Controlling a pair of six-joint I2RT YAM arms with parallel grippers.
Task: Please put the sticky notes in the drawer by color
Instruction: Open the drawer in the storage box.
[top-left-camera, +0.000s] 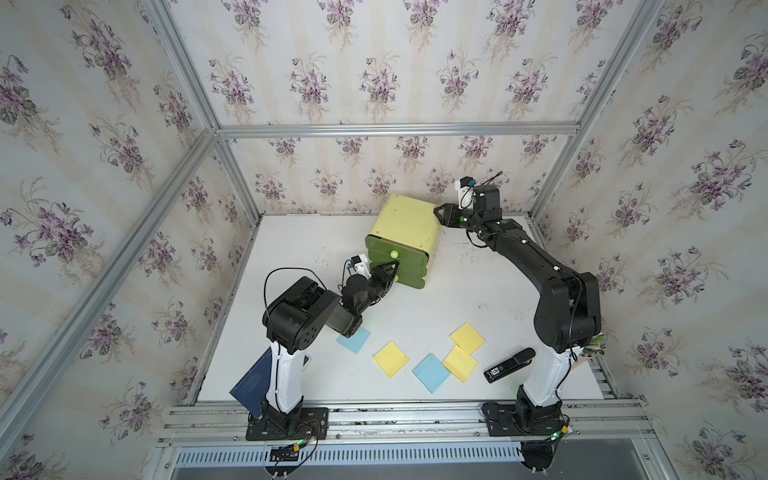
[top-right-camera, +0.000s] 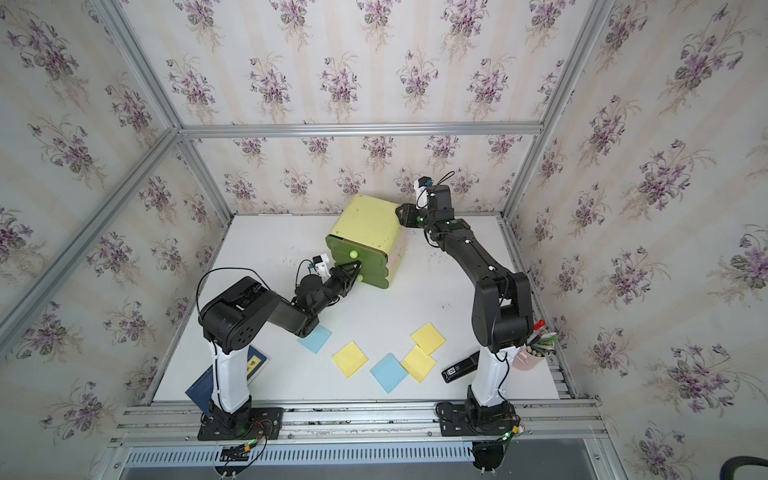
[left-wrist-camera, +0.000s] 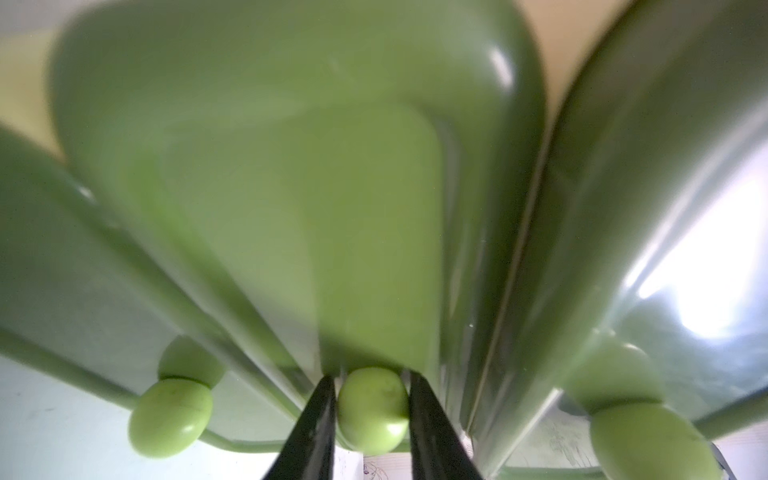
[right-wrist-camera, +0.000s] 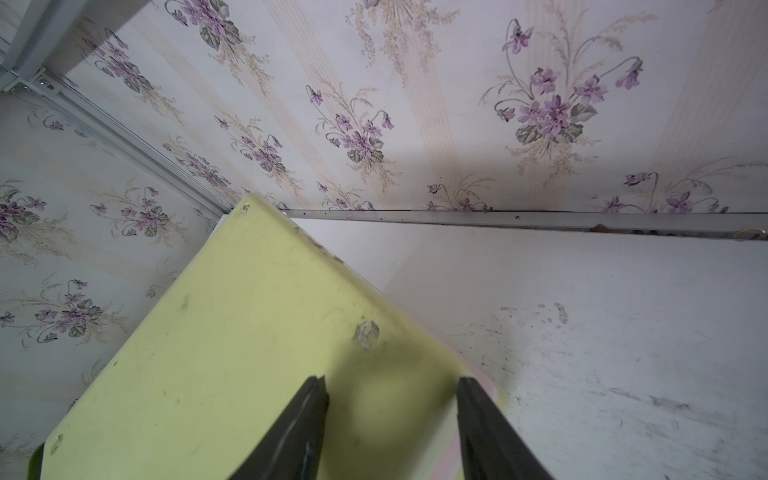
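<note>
The drawer (top-left-camera: 409, 232) stands at the back middle of the table, a pale yellow-green cabinet with three dark green fronts. My left gripper (top-left-camera: 394, 266) is shut on the round knob (left-wrist-camera: 372, 409) of the middle front, one finger on each side. The top knob (top-left-camera: 393, 253) is free. My right gripper (right-wrist-camera: 392, 392) is open over the cabinet's top rear corner (right-wrist-camera: 249, 332), with nothing between its fingers. Five sticky notes lie flat near the table's front: a blue one (top-left-camera: 355, 340) by the left arm, a yellow one (top-left-camera: 390, 359), a blue one (top-left-camera: 432, 372) and two yellow ones (top-left-camera: 460, 364) (top-left-camera: 467, 338).
A dark blue book (top-left-camera: 251, 384) lies behind the left arm's base. A black stapler (top-left-camera: 509, 365) sits by the right arm's base, and a pink cup of pens (top-right-camera: 525, 359) stands at the table's right edge. Papered walls close in the back and both sides.
</note>
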